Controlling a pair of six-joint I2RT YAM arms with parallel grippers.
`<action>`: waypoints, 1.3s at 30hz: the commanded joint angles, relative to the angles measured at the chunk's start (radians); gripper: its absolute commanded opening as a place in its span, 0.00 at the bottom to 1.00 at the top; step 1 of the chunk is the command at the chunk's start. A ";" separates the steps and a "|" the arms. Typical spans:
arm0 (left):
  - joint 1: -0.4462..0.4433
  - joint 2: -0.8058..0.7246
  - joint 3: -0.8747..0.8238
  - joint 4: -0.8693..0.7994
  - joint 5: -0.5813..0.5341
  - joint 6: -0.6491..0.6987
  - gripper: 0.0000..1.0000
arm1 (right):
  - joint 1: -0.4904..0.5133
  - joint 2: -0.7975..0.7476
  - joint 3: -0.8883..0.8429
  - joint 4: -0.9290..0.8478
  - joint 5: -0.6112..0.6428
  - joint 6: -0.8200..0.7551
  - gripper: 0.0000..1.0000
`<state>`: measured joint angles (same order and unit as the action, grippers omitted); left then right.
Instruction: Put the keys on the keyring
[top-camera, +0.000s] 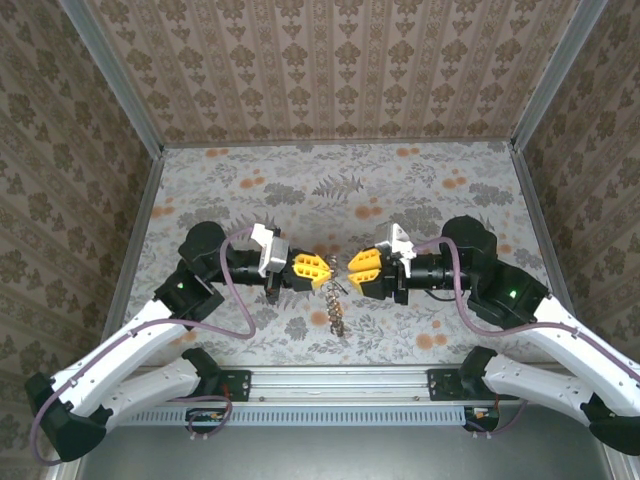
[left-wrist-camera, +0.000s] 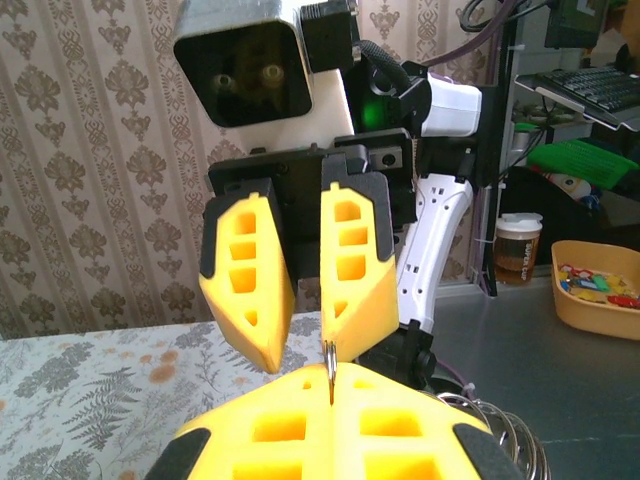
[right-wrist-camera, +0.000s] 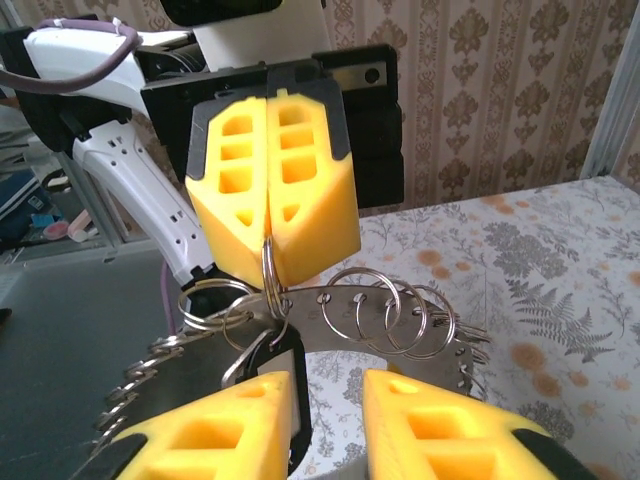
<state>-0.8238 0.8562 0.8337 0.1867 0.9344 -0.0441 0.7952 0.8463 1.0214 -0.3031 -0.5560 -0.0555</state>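
the two arms face each other high over the flowered tablecloth (top-camera: 330, 190), fingertips nearly meeting, and the keyring (top-camera: 336, 300) dangles between them, clear of the cloth.

the left gripper (right-wrist-camera: 269, 268) is clenched tight - its yellow fingers pressed together on a thin wire loop at the top of the bunch. whether that loop is the big ring itself or one of the small split rings (right-wrist-camera: 375, 305), i cannot tell. the whole bunch hangs from that pinch.

the right gripper (right-wrist-camera: 330, 388) stands just beside the bunch with its jaws parted, tablecloth showing through the gap. nothing is clamped there, though a black tag (right-wrist-camera: 292, 400) lies close against the inner face of one finger.

as for progress, it looks well along - several split rings are threaded side by side on the curved band, and more of them line its edge. my guess is that a key has just been let go onto the ring. whether any key is left to add, i cannot say.
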 joint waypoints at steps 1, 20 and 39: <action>0.001 -0.008 0.056 -0.013 0.049 0.035 0.00 | -0.005 -0.002 -0.016 0.045 -0.032 -0.003 0.29; -0.001 0.014 0.076 -0.026 0.045 0.036 0.00 | -0.002 0.024 -0.049 0.227 -0.140 0.031 0.30; 0.000 0.034 0.066 0.017 0.022 0.002 0.00 | 0.002 0.060 -0.038 0.190 -0.103 0.002 0.00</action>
<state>-0.8223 0.8925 0.8654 0.1478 0.9501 -0.0341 0.7963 0.8986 0.9730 -0.1020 -0.6739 -0.0475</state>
